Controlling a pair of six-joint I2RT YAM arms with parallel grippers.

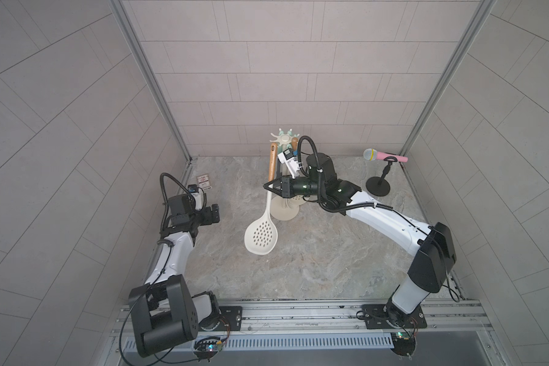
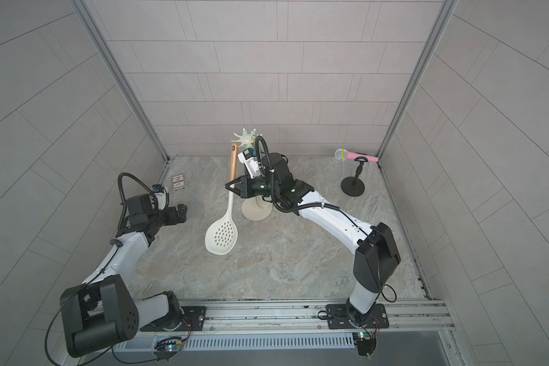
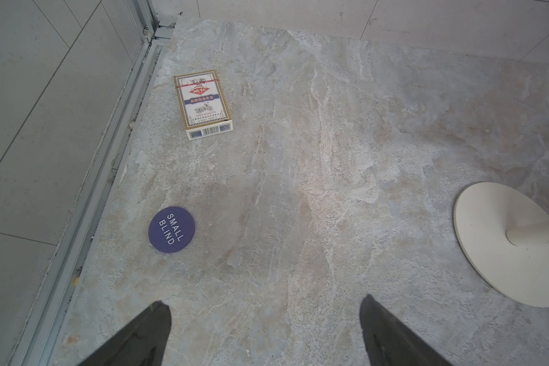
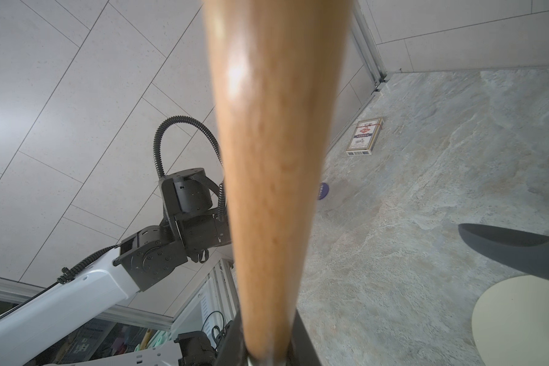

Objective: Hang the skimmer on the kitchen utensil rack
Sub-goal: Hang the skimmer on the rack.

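Robot lab test cell.
Grey tiled panels (image 1: 267,63) in aluminium framing (image 1: 152,85) box in a marble-look table (image 1: 298,269). The left arm (image 1: 171,253) and right arm (image 1: 384,218) bolt to a front rail (image 1: 298,312), and a card box (image 1: 204,183) lies just beyond the left end effector (image 1: 216,214).

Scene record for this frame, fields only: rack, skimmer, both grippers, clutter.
kitchen utensil rack: standing at the back of the table
skimmer: upright, head down, wooden handle top beside the rack's crown; hooked or not, cannot tell
right gripper: shut on the skimmer's handle
left gripper: open, empty, above the table
clutter: card box, SMALL BLIND chip, microphone on black stand
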